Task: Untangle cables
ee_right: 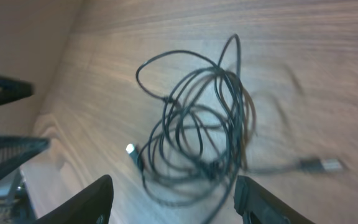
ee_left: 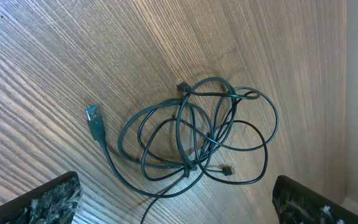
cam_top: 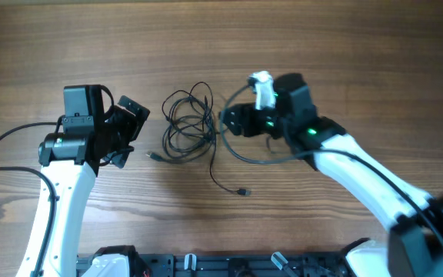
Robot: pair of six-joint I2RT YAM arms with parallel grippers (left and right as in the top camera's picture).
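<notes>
On the wood-grain counter (cam_top: 298,31), nearest the arms' base (cam_top: 206,265), a loose plug end (cam_top: 243,191) trails. Beyond it the tangled black cables (cam_top: 187,123) lie between the left jaws and right jaws, both spread wide, holding nothing.

We find cables (ee_right: 229,118) blurred, mid-frame | left fingers (ee_left: 55,202) cut by bottom edge | plug (cam_top: 242,191), lower centre, too small to identify

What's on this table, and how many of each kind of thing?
Robot arms: 2 (left arm, right arm)
Tangled bundle of black cables: 1 (separate cords too knotted to count)
Total: 3
</notes>
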